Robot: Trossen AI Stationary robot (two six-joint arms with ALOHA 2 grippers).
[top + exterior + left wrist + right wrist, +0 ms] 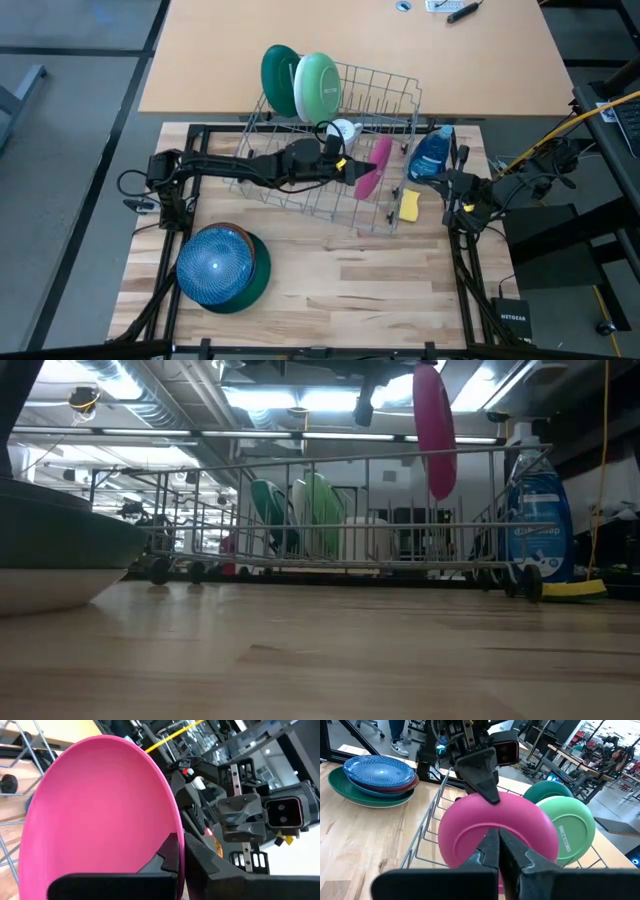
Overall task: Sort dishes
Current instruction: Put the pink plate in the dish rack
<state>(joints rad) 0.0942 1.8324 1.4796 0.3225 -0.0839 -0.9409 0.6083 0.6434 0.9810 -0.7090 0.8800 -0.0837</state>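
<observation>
My left gripper [350, 165] is over the wire dish rack [300, 195] and is shut on a pink plate [495, 832], which also shows in the low view [432, 430]. My right gripper [498, 840] is shut and empty at the rack's right end [452, 183], pointing at the pink plate without touching it. A dark green plate [279, 80] and a light green plate [318, 86] stand on edge in the rack's far left corner. A blue plate [212, 262] tops a stack on a dark green plate [258, 280] at the near left. My left gripper pinches the pink plate's upper rim [492, 802] between its two fingers, one finger on the hollow face [169, 851] and one behind the rim [210, 865]. The fingers come from the side, nearly level. The plate hangs on edge below them, clear of the rack's floor.
A blue soap bottle [432, 155] stands and a yellow sponge [408, 205] lies at the rack's right end, close to my right gripper. A white item [343, 130] sits in the rack. Bare wood [360, 290] lies in front of the rack.
</observation>
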